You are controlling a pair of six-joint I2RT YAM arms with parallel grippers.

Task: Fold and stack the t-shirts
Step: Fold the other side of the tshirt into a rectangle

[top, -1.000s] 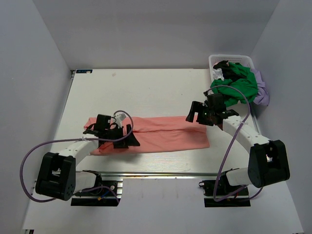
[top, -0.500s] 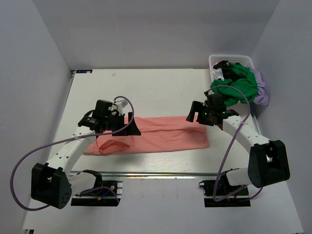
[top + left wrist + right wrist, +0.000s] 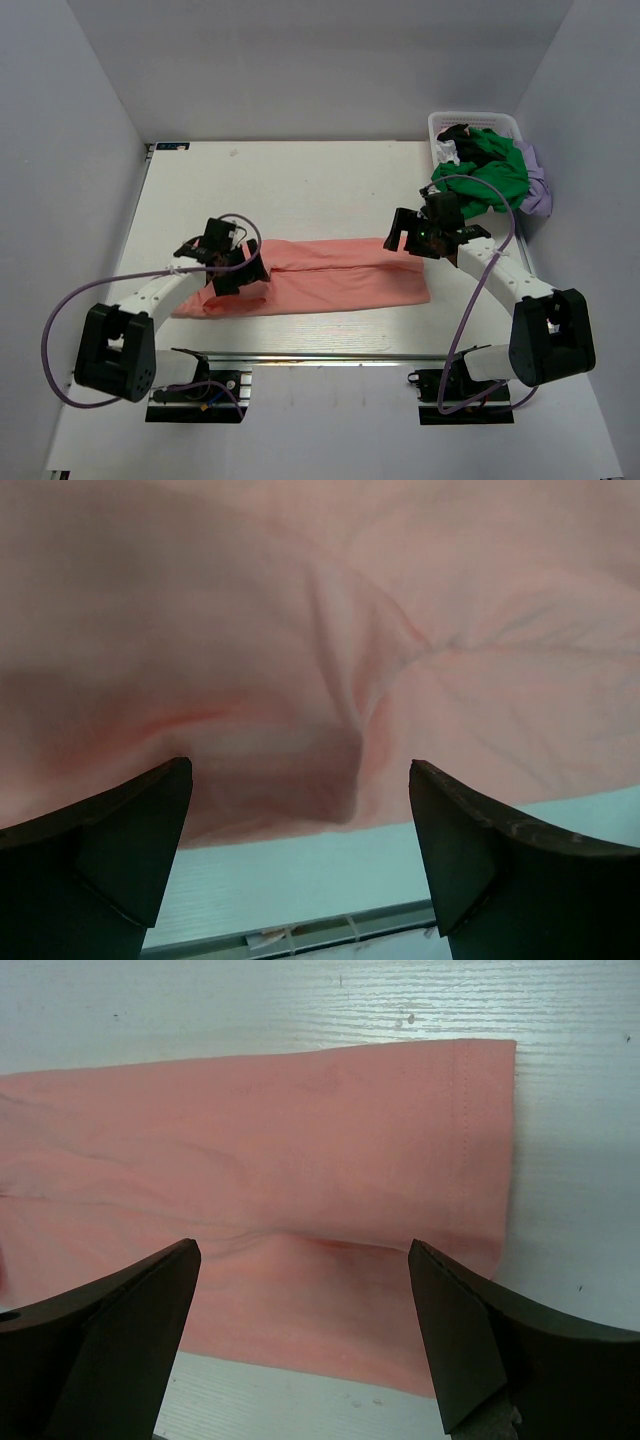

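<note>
It was a robotics lab cell. Plain grey panels point(image 3: 330, 60) walled a white table point(image 3: 300, 180), with a mounting rail point(image 3: 320, 357) across the lower frame.

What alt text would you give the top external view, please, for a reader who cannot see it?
A salmon-pink t-shirt, folded into a long band, lies across the table, with the open left gripper over its left end and the open right gripper at its right end. A white basket at the far right corner holds green, lilac and dark shirts.

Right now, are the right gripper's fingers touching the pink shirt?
No. Right wrist view shows the right gripper open over the salmon-pink shirt; its fingers overlap it, but they are held clear above it.
</note>
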